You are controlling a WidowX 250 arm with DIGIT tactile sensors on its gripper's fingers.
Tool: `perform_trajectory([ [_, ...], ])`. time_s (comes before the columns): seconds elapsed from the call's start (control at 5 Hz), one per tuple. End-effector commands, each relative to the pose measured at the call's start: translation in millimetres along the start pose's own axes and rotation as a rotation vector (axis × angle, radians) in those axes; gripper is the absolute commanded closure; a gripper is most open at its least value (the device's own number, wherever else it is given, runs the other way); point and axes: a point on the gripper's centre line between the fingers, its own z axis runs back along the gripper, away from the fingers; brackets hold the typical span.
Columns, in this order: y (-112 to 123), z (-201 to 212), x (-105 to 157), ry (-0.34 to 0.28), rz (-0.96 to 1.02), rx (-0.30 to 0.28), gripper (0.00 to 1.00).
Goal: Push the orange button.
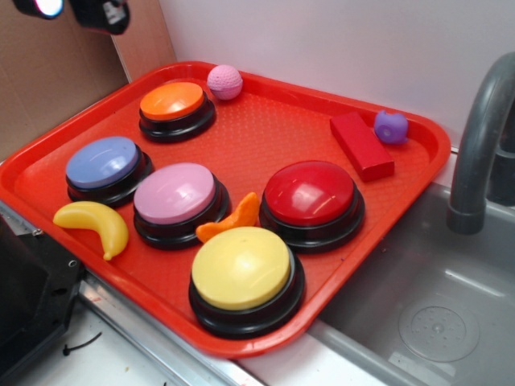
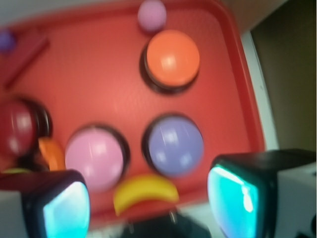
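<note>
From the exterior view, my landmark is the red tray (image 1: pixel 265 121). The orange button (image 1: pixel 173 101) sits at the tray's far-left end, close to the back rim, with a pink ball (image 1: pixel 224 81) just beside it toward the back. Nearer the front along the left rim is the blue button (image 1: pixel 103 162), then the pink button (image 1: pixel 175 194) further into the tray, with a yellow banana toy (image 1: pixel 95 225) near the front-left rim. The red button (image 1: pixel 310 193) and yellow button (image 1: pixel 241 268) fill the tray's near-right part, a small orange curved piece (image 1: pixel 233 219) wedged between them and the pink one. Only my fingertips show at the top left, outside the tray, so this view shows my jaws apart.

From the wrist view, which is blurred, my gripper (image 2: pixel 148 203) hangs over the tray's near edge, with the fingers (image 2: pixel 67 208) set wide apart and nothing between them. The orange button (image 2: pixel 173 58) lies ahead toward the tray's far rim, the pink ball (image 2: pixel 151 15) just past it and the blue button (image 2: pixel 174 144) between it and me.

I judge the approach not yet finished. To press well, I should carry forward over the blue button without dropping, centre on the orange dome, bring the fingers together so one solid tip meets the cap's crown, and descend straight, staying clear of the ball.
</note>
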Motion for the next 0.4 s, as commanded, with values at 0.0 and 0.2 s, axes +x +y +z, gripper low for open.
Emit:
perform_trajectory([
  [0.0,48.5,-56.5,41.9,-0.018,0.211,-0.012,0.00],
  [0.2,51.3,-83.1,66.3,-0.042,0.208,-0.016,0.00],
])
